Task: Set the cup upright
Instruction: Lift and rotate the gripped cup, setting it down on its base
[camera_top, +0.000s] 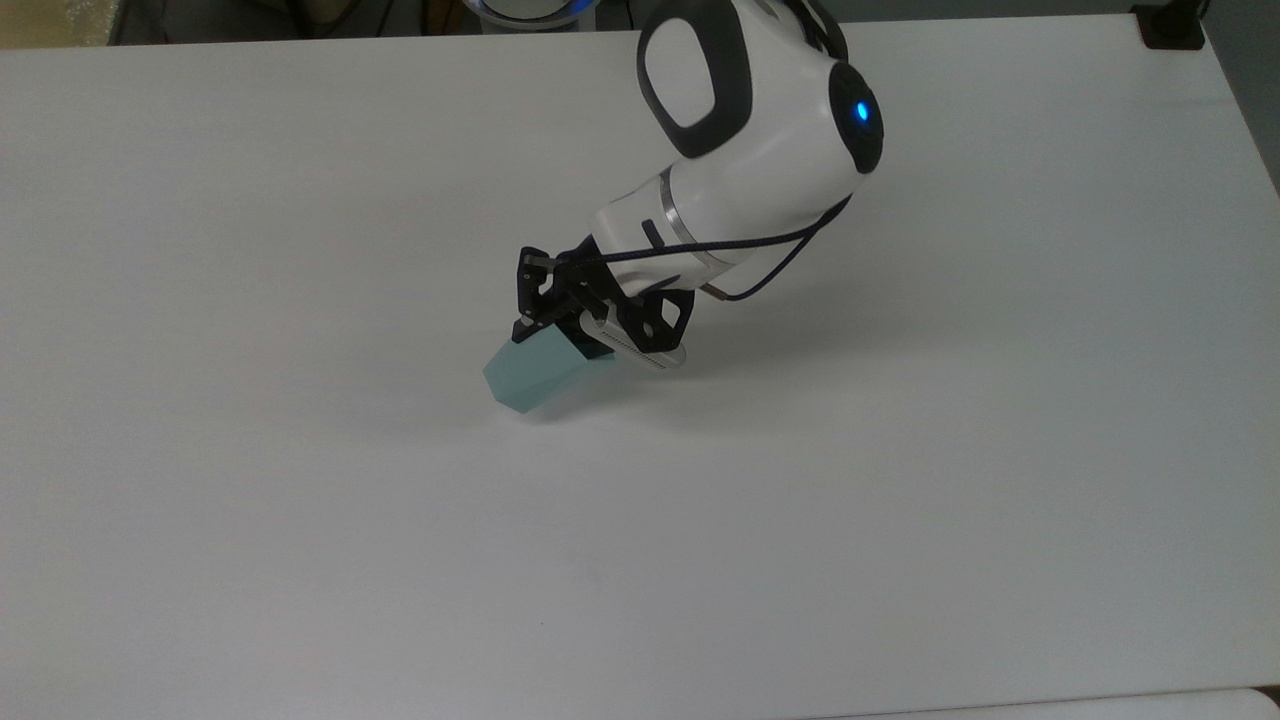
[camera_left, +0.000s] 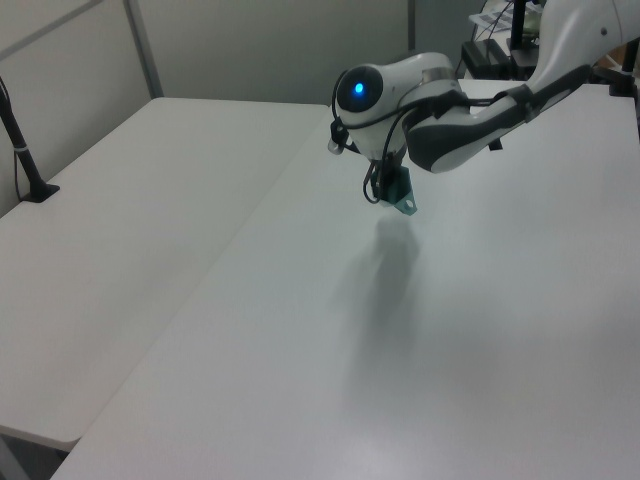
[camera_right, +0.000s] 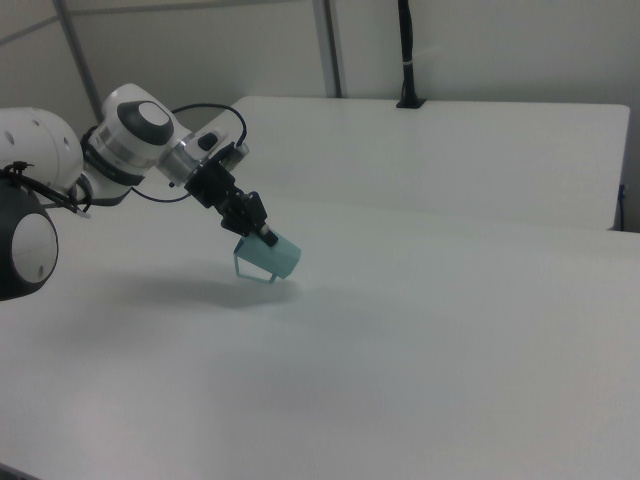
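Gripper (camera_top: 545, 325) was clamped on the teal faceted cup (camera_top: 533, 376), holding it tilted, clear of the white table (camera_top: 300, 550), handle (camera_right: 243, 270) underneath.

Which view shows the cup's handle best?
The right view: the cup hangs tilted from the gripper, handle outlined underneath. The top view shows flat sides, no handle. In the left view the arm covers most of it.

I see the cup (camera_top: 532, 378) tilted near the middle of my table (camera_top: 300, 500), just below-left of the gripper (camera_top: 545, 330) in the top view, with a second table (camera_right: 450, 140) behind in the right view.
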